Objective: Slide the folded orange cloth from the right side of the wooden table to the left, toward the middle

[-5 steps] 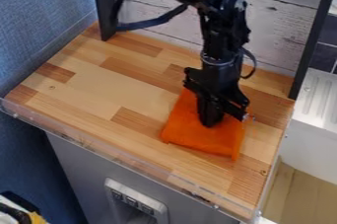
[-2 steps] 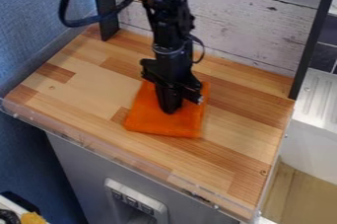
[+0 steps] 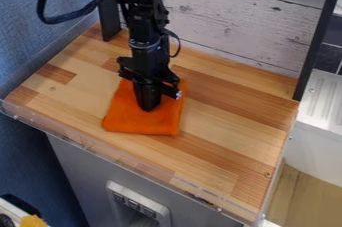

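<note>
Orange cloth (image 3: 139,123) lies flat on the wooden worktop (image 3: 230,121), left of its middle in the camera view, with the black gripper (image 3: 148,107) down upon it, upright and touching it. Whether the gripper is clenched on the fabric or released cannot be told from this angle. The gripper hides the cloth's centre and part of its far edge, while the arm above crosses in front of the white planked board (image 3: 227,26) at the back. A black cable (image 3: 63,20) loops out from the arm's left side. Dark uprights frame the board, one on the left (image 3: 109,18) and one on the right (image 3: 314,46). A clear strip (image 3: 120,156) runs along the worktop's front edge, above a grey cabinet front (image 3: 80,171) bearing a pale panel (image 3: 137,201) with small dark squares, any marks on them too small to make out. Blue textured wall (image 3: 40,36) borders the left. To the right are a white ridged unit (image 3: 320,101), dark tiles (image 3: 328,56) and, lower down, a pale wooden surface (image 3: 300,201). Something yellow (image 3: 32,221) sits at the bottom left corner.
</note>
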Robot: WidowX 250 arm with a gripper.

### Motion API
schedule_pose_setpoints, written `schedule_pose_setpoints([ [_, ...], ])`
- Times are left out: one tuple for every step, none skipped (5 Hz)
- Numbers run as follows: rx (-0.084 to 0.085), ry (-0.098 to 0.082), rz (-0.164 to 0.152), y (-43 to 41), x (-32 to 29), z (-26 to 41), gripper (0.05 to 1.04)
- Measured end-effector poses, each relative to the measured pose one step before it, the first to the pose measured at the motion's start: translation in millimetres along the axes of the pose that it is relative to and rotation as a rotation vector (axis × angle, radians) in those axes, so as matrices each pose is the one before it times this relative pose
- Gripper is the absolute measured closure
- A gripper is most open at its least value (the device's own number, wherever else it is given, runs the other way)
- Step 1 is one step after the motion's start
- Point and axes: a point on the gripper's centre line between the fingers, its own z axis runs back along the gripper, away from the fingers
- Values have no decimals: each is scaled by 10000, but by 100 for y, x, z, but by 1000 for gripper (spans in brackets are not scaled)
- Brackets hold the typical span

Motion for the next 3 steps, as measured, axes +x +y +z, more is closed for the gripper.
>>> schedule_pose_setpoints([
  [-58, 112, 220, 648, -442, -60, 998],
  [-137, 424, 194, 390, -715, 159, 846],
  [12, -76, 310, -726, 787, 1791, 591],
])
